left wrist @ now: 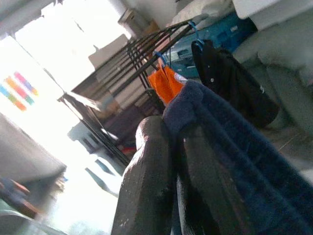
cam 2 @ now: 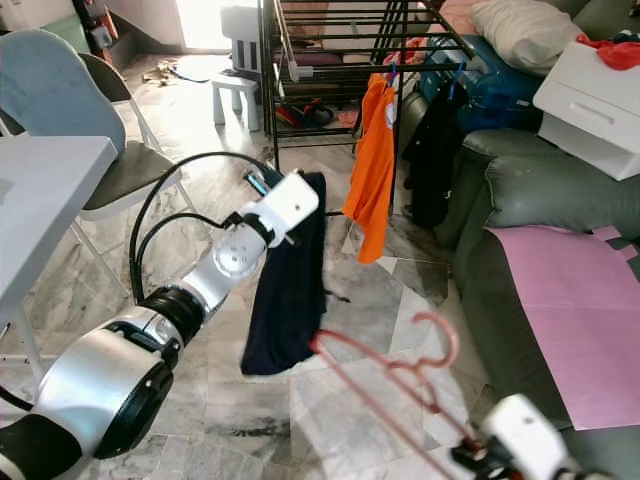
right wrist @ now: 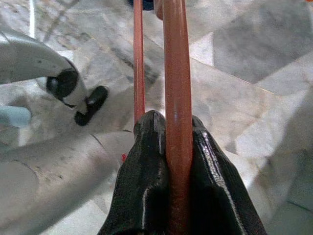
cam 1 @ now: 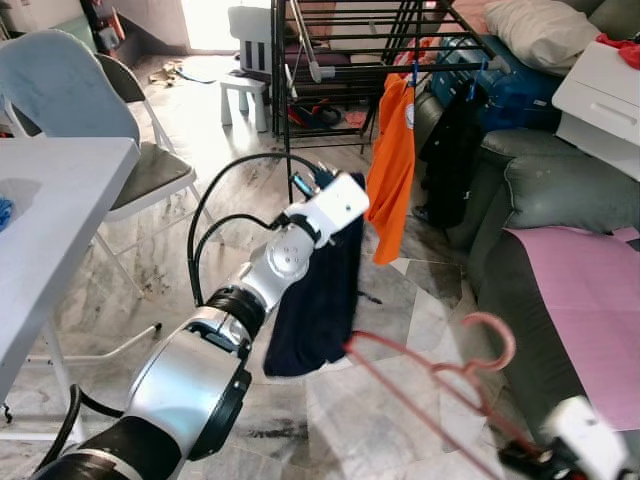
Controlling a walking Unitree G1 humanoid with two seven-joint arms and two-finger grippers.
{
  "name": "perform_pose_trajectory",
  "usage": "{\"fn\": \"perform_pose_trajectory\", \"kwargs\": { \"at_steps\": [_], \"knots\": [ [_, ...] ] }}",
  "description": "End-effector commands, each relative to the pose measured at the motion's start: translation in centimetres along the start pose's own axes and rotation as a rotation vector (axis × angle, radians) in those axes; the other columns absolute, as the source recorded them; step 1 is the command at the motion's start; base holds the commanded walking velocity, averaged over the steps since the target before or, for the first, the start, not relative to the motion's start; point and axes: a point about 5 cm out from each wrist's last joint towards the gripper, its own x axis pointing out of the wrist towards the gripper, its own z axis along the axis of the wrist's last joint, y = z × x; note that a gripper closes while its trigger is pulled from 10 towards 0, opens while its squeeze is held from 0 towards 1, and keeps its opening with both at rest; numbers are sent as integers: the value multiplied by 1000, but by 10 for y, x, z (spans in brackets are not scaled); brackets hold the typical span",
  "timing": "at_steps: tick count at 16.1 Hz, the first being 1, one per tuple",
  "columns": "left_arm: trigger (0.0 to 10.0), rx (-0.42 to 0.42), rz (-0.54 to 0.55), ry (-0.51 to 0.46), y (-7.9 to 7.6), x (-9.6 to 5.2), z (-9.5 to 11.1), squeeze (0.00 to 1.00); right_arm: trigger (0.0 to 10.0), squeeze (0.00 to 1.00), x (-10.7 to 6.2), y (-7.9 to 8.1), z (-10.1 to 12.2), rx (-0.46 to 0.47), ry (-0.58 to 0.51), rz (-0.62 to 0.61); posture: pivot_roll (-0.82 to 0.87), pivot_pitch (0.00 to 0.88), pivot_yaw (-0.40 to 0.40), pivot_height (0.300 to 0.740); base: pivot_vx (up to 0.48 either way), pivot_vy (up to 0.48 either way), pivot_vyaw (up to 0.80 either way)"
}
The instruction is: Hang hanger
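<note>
Wrist views: right gripper (right wrist: 177,142) clenched on one pink hanger (right wrist: 177,73); left gripper (left wrist: 173,147) pinching one navy garment (left wrist: 234,137).

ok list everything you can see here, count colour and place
hanger: 1, pinkish red, held low at the robot's right, hook up
dark garment: 1, navy, draped from the left tool over the floor
drying rack: 1, black, straight ahead
orange garment: 1, hanging on the rack's right end
black garment: 1, hanging beside the orange one
sofa: 1, grey, on the right
pink sheet: 1, lying on the sofa
pillow: 1, cream, far right
white cabinet: 1, right edge
table: 1, white, on the left
chairs: 2, by the table
stool: 1, white, far side
left tool: shut on the dark garment
right tool: shut on the hanger
</note>
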Motion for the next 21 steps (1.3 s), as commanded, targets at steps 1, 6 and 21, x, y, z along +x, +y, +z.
{"fn": "perform_pose_trajectory", "kwargs": {
  "at_steps": [1,6,21],
  "knots": [
    [10000,-46,29,-49,11,9,19,0,10000,0,4,3,-1,-4,19,13,-91,0,-14,740,0,0,0],
    [10000,-273,4,-46,16,15,29,0,10000,0,32,5,5,-20,-4,-4,-85,0,-6,740,0,0,0],
    [10000,-202,-158,-237,-4,12,51,0,10000,0,60,-2,-40,27,246,-72,-82,0,-5,740,0,0,0]
  ]
}}
